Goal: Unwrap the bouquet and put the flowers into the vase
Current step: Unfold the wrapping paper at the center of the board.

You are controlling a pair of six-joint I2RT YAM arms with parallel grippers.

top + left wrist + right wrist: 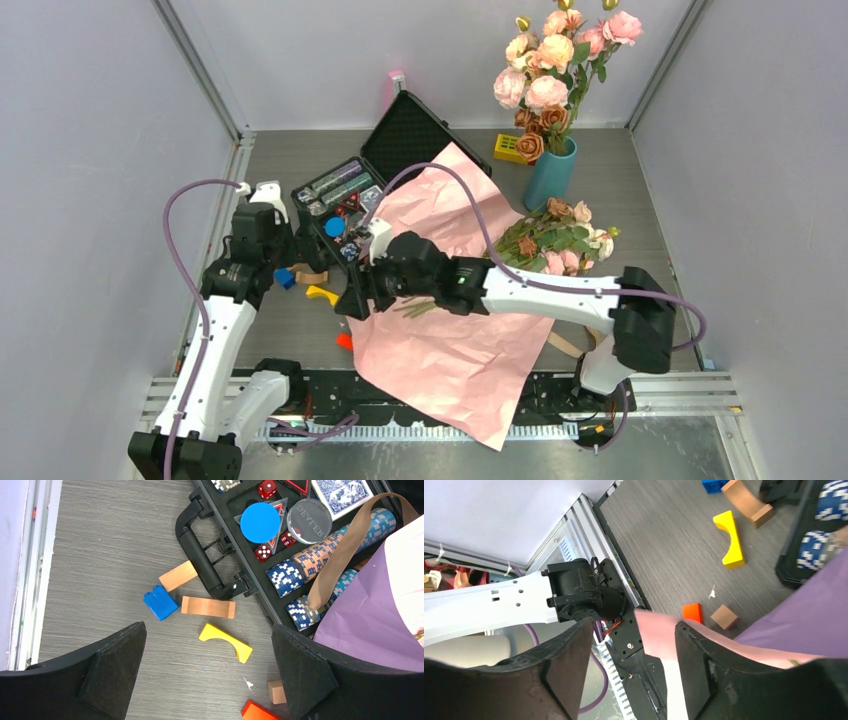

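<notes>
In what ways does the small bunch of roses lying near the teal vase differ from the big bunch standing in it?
The small bunch lies flat, its stems on the pink paper; the big bunch stands upright in the teal vase. The small bunch has small blooms; the big bunch has clearly larger ones. Both have pink roses and green leaves.
</notes>
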